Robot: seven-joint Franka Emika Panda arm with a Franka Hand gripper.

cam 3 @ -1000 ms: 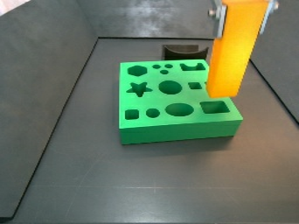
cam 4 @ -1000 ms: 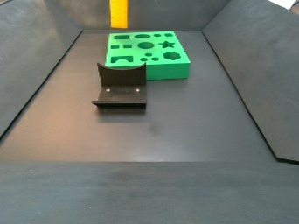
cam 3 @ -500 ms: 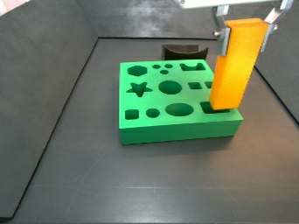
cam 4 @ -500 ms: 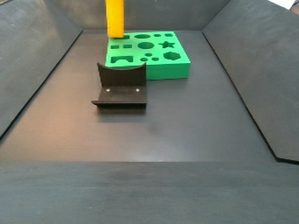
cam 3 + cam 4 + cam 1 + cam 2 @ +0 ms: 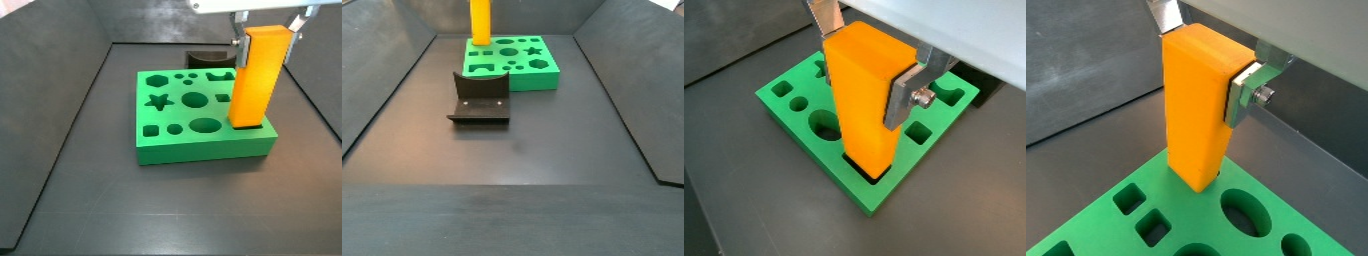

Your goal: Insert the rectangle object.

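Note:
The rectangle object (image 5: 257,78) is a tall orange-yellow bar, held upright. My gripper (image 5: 271,18) is shut on its upper part, and in both wrist views (image 5: 865,60) (image 5: 1204,55) the silver fingers (image 5: 907,90) (image 5: 1247,93) press its two sides. The bar's lower end stands at the mouth of the rectangular hole at a corner of the green board (image 5: 187,135). Most of the bar rises above the board. How deep it sits in the hole is hidden. In a side view the bar (image 5: 480,20) stands at the board's (image 5: 523,72) far corner.
The green board has several other shaped holes: a star (image 5: 159,101), circles (image 5: 195,99) and small squares (image 5: 918,132). The dark fixture (image 5: 480,97) stands on the floor beside the board (image 5: 207,58). Dark sloping walls (image 5: 382,90) enclose the floor.
The gripper has carried the bar down over the board's corner. The bar's lower end now covers the rectangular hole that was open to view before.

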